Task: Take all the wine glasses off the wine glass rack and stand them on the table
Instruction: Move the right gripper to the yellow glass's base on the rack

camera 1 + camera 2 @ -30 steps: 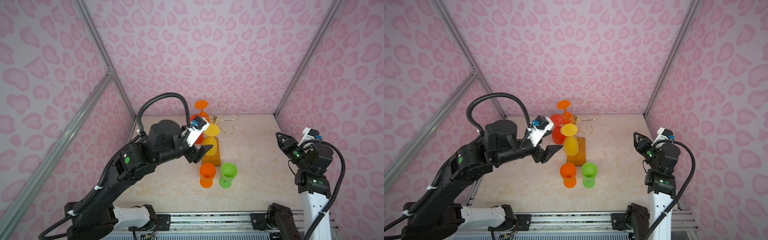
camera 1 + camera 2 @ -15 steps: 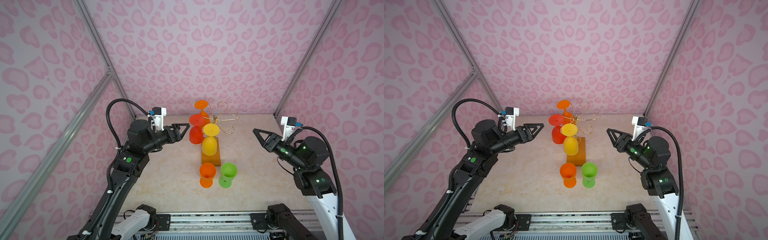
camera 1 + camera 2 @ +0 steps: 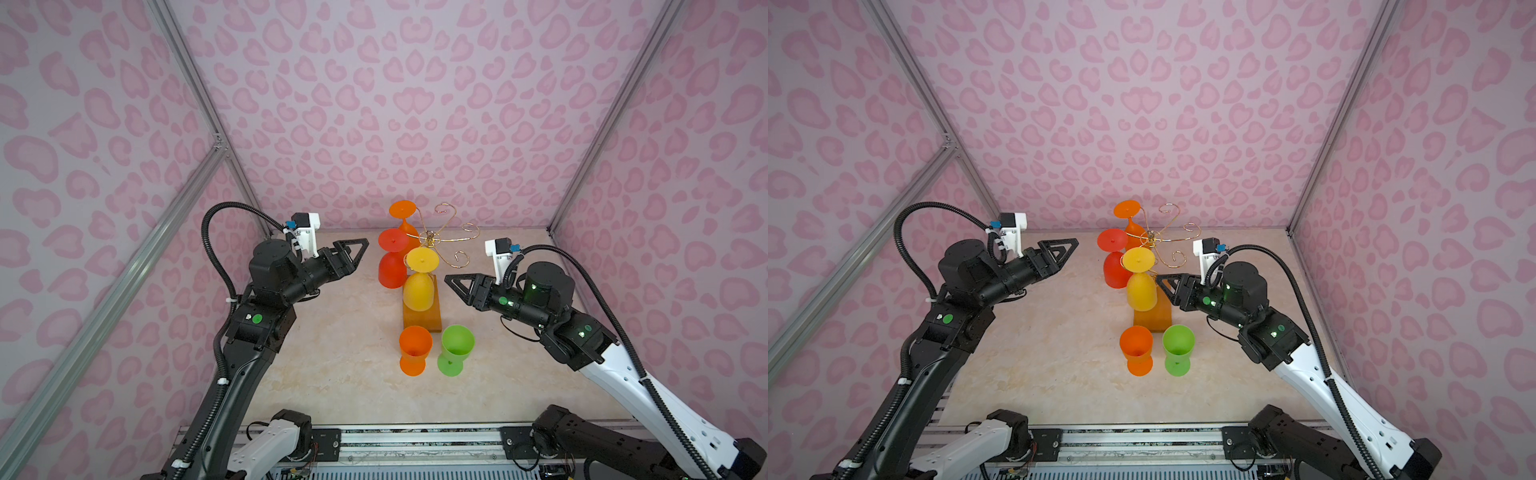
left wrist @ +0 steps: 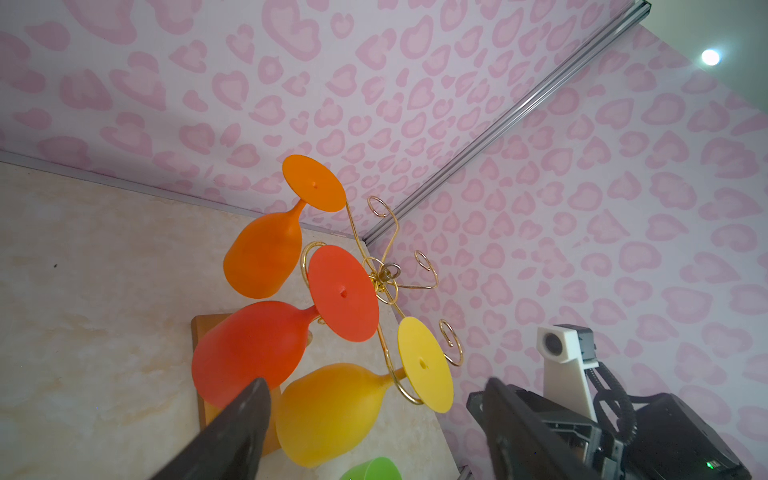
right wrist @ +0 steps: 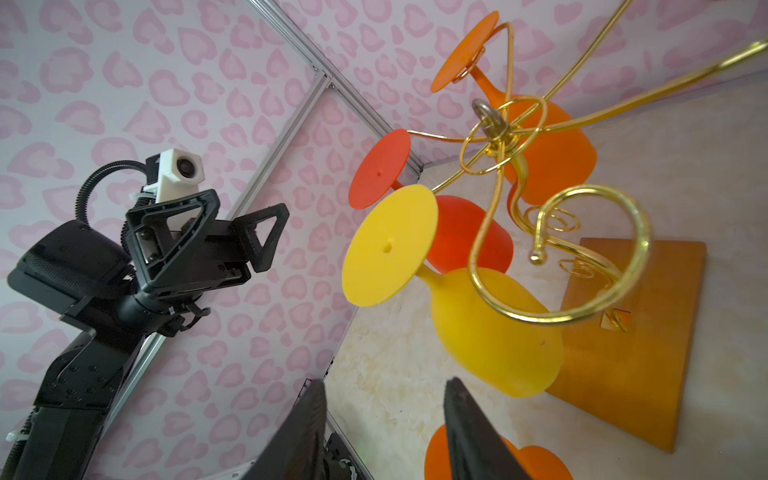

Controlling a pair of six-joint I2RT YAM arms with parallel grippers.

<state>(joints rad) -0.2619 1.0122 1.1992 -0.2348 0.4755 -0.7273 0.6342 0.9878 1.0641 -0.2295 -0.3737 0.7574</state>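
Note:
The wine glass rack (image 3: 432, 239), gold wire on a wooden base (image 3: 432, 321), stands mid-table in both top views. Three wine glasses hang upside down from it: a yellow one (image 3: 417, 293) at the front, a red one (image 3: 392, 270) on the left, an orange one (image 3: 402, 209) at the back. My left gripper (image 3: 361, 246) is open, level with the red glass and a short way left of it. My right gripper (image 3: 449, 279) is open and empty, its tips just right of the yellow bowl (image 5: 490, 340). The left wrist view shows the yellow glass (image 4: 332, 411) beyond the left gripper (image 4: 374, 380).
An orange glass (image 3: 414, 347) and a green glass (image 3: 456, 345) stand upright on the table just in front of the rack's base. Pink patterned walls with metal frame posts close in the back and both sides. Free scroll arms (image 3: 459, 259) stick out on the rack's right.
The left arm drew back from the rack to the left and now points at it. The right arm unfolded and reached in towards the yellow glass, its jaws opening wider.

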